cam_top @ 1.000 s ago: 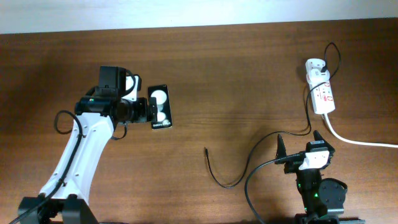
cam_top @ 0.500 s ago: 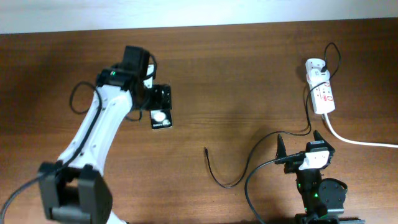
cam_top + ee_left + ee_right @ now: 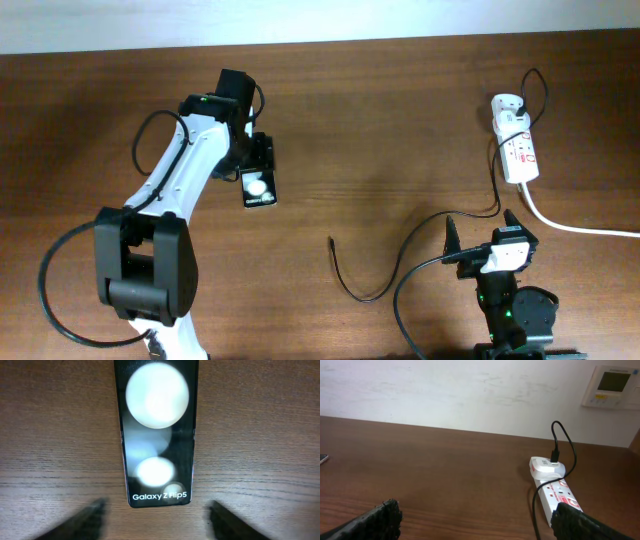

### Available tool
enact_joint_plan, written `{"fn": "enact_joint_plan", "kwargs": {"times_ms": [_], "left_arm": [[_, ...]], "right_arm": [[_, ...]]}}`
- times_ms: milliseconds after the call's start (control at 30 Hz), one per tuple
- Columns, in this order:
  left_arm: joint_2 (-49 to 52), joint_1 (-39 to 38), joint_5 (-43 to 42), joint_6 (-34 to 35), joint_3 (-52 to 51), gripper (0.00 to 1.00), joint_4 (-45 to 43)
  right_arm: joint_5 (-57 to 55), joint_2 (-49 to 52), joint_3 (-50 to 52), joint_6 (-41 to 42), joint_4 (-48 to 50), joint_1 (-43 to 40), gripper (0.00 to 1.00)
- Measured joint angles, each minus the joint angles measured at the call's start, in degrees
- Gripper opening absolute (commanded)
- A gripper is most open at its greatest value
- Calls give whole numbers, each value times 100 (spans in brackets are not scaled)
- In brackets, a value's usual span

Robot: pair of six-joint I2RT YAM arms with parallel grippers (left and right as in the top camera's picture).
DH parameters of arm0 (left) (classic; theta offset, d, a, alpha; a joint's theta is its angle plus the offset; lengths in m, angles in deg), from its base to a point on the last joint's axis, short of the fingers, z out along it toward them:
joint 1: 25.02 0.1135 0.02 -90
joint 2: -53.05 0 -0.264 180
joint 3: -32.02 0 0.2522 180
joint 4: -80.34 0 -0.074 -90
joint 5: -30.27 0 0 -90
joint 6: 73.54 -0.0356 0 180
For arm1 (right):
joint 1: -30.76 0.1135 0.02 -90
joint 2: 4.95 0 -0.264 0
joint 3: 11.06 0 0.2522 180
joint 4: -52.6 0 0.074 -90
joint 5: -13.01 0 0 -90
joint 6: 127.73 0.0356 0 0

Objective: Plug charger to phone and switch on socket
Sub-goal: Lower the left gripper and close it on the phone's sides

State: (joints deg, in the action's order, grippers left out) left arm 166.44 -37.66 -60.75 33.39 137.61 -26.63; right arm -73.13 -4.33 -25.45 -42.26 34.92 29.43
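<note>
The phone (image 3: 260,190) lies flat on the table, black with two white round spots; the left wrist view shows it (image 3: 157,435) with white lettering at its near end. My left gripper (image 3: 258,158) hovers over the phone, open and empty, with its blurred fingers (image 3: 157,516) either side of the lettered end. The charger cable (image 3: 365,296) is thin and black. It runs from a loose plug tip (image 3: 331,240) to the white adapter (image 3: 507,105) in the socket strip (image 3: 521,152). My right gripper (image 3: 482,232) is open and empty near the front edge.
A thick white cord (image 3: 585,229) leaves the strip to the right. The right wrist view shows the strip (image 3: 560,497), the adapter (image 3: 546,466), my open fingers (image 3: 480,527), a white wall and a wall panel (image 3: 612,387). The table's back edge borders the wall.
My left arm has swung from the phone's left side round to above it, with the gripper now pointing down over it. The phone, cable and right arm have not moved.
</note>
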Motion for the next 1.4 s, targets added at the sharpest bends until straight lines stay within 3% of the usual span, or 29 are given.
{"fn": "enact_joint_plan", "kwargs": {"times_ms": [333,433,567,1000,1400], "left_arm": [[0,-15,2,293,42,99,188],[413,-15,133,372,1040,99,1047],[1084,-15,284,422,1991,99,1381],[2116,-15,302,520,2022,99,1161],[2122,-15,208,363,2024,99,1058]], "right_arm": [[0,0,0,2,0,0,99],[0,0,0,2,2,0,99],[0,0,0,4,0,0,99],[0,0,0,2,0,0,99],[0,0,0,2,0,0,99]]}}
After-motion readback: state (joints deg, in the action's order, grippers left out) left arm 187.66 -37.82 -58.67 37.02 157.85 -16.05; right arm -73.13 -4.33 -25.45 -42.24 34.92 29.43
